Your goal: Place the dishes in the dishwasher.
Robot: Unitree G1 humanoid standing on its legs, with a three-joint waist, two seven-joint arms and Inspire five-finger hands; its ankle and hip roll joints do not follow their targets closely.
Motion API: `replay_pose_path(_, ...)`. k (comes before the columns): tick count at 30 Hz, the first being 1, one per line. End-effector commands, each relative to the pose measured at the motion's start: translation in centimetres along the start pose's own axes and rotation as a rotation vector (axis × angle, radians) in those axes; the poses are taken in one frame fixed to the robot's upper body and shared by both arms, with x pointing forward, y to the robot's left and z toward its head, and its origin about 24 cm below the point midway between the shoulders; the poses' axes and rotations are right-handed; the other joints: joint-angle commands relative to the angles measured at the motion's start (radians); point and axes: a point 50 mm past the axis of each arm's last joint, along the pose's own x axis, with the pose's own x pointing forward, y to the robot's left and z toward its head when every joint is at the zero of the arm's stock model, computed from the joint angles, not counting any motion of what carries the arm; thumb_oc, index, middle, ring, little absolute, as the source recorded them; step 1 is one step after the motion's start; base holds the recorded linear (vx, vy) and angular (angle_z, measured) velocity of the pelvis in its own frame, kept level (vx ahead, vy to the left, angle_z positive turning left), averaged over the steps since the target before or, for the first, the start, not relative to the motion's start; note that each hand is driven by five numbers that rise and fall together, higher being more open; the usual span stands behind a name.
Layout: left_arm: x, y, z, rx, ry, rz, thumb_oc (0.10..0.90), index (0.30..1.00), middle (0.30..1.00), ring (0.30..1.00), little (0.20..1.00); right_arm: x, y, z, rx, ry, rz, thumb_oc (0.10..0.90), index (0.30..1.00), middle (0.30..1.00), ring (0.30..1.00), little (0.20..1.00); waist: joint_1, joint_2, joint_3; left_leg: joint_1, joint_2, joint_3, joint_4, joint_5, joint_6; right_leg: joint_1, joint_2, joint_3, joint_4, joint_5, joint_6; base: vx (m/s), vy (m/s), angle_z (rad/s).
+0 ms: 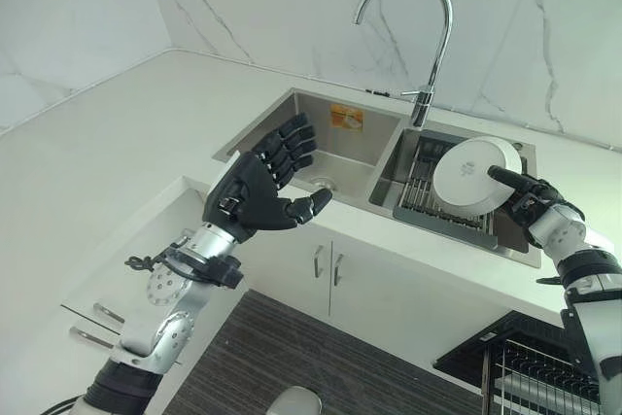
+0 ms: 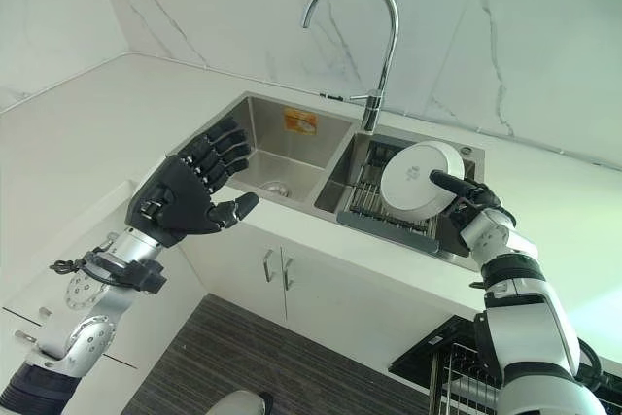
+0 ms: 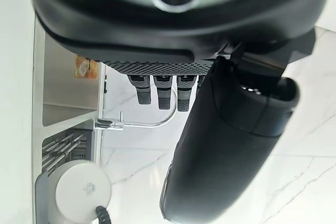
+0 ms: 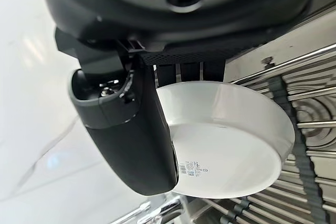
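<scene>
Over sink rack (image 1: 428, 203): white bowl (image 1: 473, 177) is held tilted, base outward, above the rack in the rt basin.
Right hand (image 1: 530, 196): thumb is laid across the bowl's base w/ fingers behind the rim, i.e. clamped on it (confirmed in rt wrist view).
Left hand (image 1: 255, 187): is raised over the counter edge (image 1: 292, 232) by the left basin (image 1: 326, 148), fingers spread, nothing held.
Dishwasher rack (image 1: 539, 371): is seen low at right, below counter; bowl not yet loaded.
Risk: slip is judged likely if the pinch loosens on the smooth glaze; rim may be knocked on the faucet (image 1: 423, 36) or sink wall when lifted.
Room: open space is available toward the robot, past the counter edge, down to the rack.
</scene>
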Motion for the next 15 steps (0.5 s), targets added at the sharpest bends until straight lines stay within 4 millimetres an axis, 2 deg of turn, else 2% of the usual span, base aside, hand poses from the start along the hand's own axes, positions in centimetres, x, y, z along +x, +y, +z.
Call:
replay_pose_path(1, 0.2, -0.6, 3.3, -0.012, -0.222, -0.049, 0.8, 0.9, 0.9, 0.9, 0.9, -2.5, 5.0, 9.8, 0.041, -0.433, 0.23, 0.4, 0.3, 0.3, 0.3, 0.3, -0.015, -0.029, -0.084, 0.002, 0.019, 0.125, 0.078, -0.151, -0.005, 0.039, 0.006, 0.081, -0.05, -0.079, 0.066, -0.06, 0.093, -0.03)
replay_pose_path(2, 0.1, -0.6, 3.2, -0.017, -0.228, -0.052, 0.8, 0.9, 0.9, 0.9, 0.9, -2.8, 5.2, 10.4, 0.067, -0.459, 0.258, 0.4, 0.3, 0.3, 0.3, 0.3, -0.016, -0.03, -0.084, 0.002, 0.018, 0.127, 0.078, -0.152, -0.005, 0.036, 0.004, 0.082, -0.05, -0.076, 0.069, -0.09, 0.135, -0.15)
replay_pose_path(3, -0.2, -0.3, 3.3, -0.005, -0.247, -0.044, 0.8, 0.9, 0.9, 0.9, 0.9, -3.7, 5.5, 11.6, 0.197, -0.52, 0.322, 0.4, 0.3, 0.3, 0.3, 0.3, -0.021, -0.029, -0.083, 0.003, 0.011, 0.132, 0.078, -0.158, -0.002, 0.029, -0.002, 0.083, -0.05, -0.068, 0.076, -0.09, 0.132, -0.2)
replay_pose_path(6, -0.2, -0.3, 3.9, 0.001, -0.284, -0.049, 0.8, 0.9, 0.9, 0.9, 0.9, -4.7, 5.9, 12.0, 0.279, -0.584, 0.353, 0.4, 0.3, 0.3, 0.3, 0.3, -0.026, -0.036, -0.077, 0.004, -0.003, 0.133, 0.078, -0.166, 0.009, 0.019, -0.013, 0.091, -0.05, -0.053, 0.091, -0.05, 0.101, -0.21)
replay_pose_path(10, -0.3, -0.7, 4.2, 0.024, -0.312, -0.083, 0.8, 0.9, 0.9, 0.9, 0.9, -6.1, 6.1, 12.1, 0.348, -0.674, 0.391, 0.4, 0.3, 0.3, 0.3, 0.3, -0.038, -0.041, -0.068, 0.001, -0.017, 0.14, 0.078, -0.172, 0.023, -0.002, -0.022, 0.114, -0.05, -0.029, 0.108, -0.04, 0.106, -0.27)
replay_pose_path(12, -0.2, -1.0, 4.2, 0.043, -0.307, -0.112, 0.8, 0.9, 0.9, 0.9, 0.9, -7.8, 6.2, 12.2, 0.379, -0.764, 0.427, 0.4, 0.3, 0.3, 0.3, 0.3, -0.061, -0.046, -0.047, 0.001, -0.033, 0.137, 0.078, -0.178, 0.034, -0.034, -0.033, 0.143, -0.05, 0.01, 0.131, -0.02, 0.095, -0.22)
replay_pose_path(15, -0.5, -0.7, 4.3, 0.059, -0.296, -0.115, 0.8, 0.9, 0.9, 0.9, 0.9, -9.4, 6.4, 11.8, 0.437, -0.826, 0.463, 0.4, 0.3, 0.3, 0.3, 0.3, -0.069, -0.056, -0.025, 0.0, -0.047, 0.132, 0.078, -0.179, 0.043, -0.08, -0.047, 0.165, -0.05, 0.061, 0.162, -0.04, 0.024, -0.34)
